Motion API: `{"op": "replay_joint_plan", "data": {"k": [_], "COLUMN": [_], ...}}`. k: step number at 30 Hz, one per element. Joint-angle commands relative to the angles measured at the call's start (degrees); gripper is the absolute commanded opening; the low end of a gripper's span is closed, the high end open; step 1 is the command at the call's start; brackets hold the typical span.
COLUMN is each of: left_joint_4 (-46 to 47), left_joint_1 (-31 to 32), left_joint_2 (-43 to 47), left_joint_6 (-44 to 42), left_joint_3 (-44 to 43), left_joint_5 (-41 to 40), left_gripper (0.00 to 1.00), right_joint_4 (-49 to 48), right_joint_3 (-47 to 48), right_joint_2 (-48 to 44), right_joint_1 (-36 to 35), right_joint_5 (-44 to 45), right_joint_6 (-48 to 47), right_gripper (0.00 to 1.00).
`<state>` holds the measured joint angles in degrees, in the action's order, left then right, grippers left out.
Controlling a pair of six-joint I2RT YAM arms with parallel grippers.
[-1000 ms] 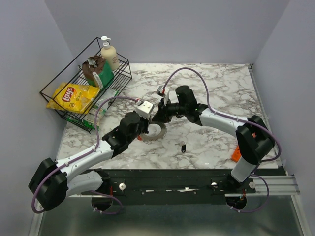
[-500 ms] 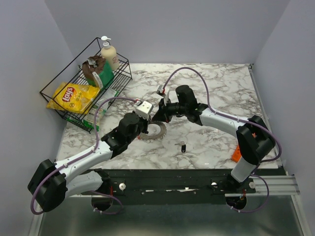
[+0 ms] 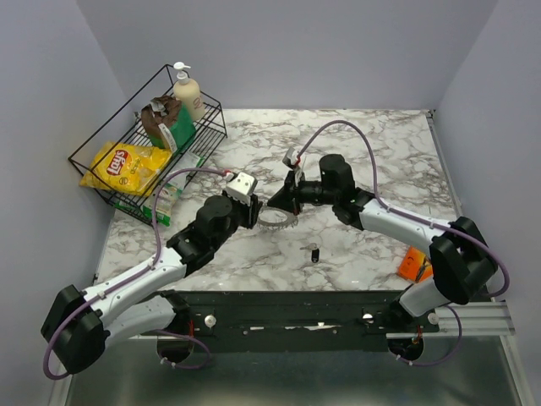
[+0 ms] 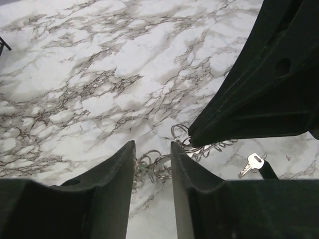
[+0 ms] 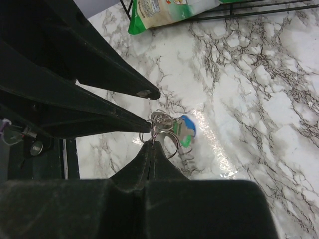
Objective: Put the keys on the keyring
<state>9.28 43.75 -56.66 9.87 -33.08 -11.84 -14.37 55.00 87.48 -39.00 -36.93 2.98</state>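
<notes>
The keyring (image 3: 279,217), a silvery toothed hoop with small rings on it, is held up over the table's middle. My right gripper (image 3: 272,205) is shut on one of its thin rings (image 5: 158,122), pinched at the fingertips. Keys with blue and green heads (image 5: 185,130) hang at that cluster. My left gripper (image 3: 256,213) is open just left of the hoop, and small rings (image 4: 160,165) show against the marble beyond the gap between its fingers. A lone key with a black head (image 3: 314,252) lies nearer the front; its silver blade (image 4: 252,162) appears in the left wrist view.
A wire basket (image 3: 127,156) with a chips bag, snack packs and a soap bottle stands at the back left. A flat orange piece (image 3: 414,264) lies at the front right beside the right arm. A green-edged pack (image 5: 169,12) lies by the basket.
My left gripper has gone from shut to open and let go of the hoop. The right arm has swung to the right, and the hoop has shifted slightly up and right with it.
</notes>
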Motion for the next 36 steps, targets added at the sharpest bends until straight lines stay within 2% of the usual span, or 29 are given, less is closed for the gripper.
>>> {"op": "replay_joint_plan", "data": {"k": [1, 6, 10, 14, 15, 22, 29, 36], "left_joint_4": [1.62, 4.52, 5.13, 5.84, 6.19, 9.79, 16.11, 25.42], "left_joint_1": [0.11, -0.15, -0.94, -2.43, -3.40, -8.49, -15.08, -16.24], "left_joint_2": [3.75, 8.93, 11.48, 12.37, 12.37, 12.36, 15.26, 13.43], "left_joint_6": [0.42, 0.59, 1.20, 2.52, 2.70, 6.39, 13.31, 19.21], "left_joint_3": [1.09, 2.93, 3.72, 4.43, 4.43, 4.95, 8.64, 9.88], "left_joint_5": [3.04, 7.26, 11.83, 19.90, 24.01, 40.63, 50.40, 58.40], "left_gripper": [0.52, 0.59, 0.59, 0.59, 0.59, 0.67, 0.64, 0.60], "right_joint_4": [-8.83, -15.67, -20.87, -22.10, -22.36, -28.77, -35.98, -38.10], "right_joint_3": [-2.53, -7.00, -10.35, -11.50, -11.67, -15.18, -19.41, -19.93], "right_joint_2": [-2.58, -4.77, -7.15, -7.94, -8.12, -10.22, -13.91, -15.85], "right_joint_1": [-0.46, -0.46, -0.46, -0.46, -0.46, -0.37, -0.28, -0.28], "right_joint_5": [-0.42, -2.88, -4.55, -5.87, -6.40, -9.65, -12.11, -13.79], "right_joint_6": [1.85, 0.88, -0.61, -1.75, -1.75, -2.10, -1.93, -1.23], "right_gripper": [0.01, 0.01, 0.01, 0.01, 0.01, 0.01, 0.01, 0.01]}}
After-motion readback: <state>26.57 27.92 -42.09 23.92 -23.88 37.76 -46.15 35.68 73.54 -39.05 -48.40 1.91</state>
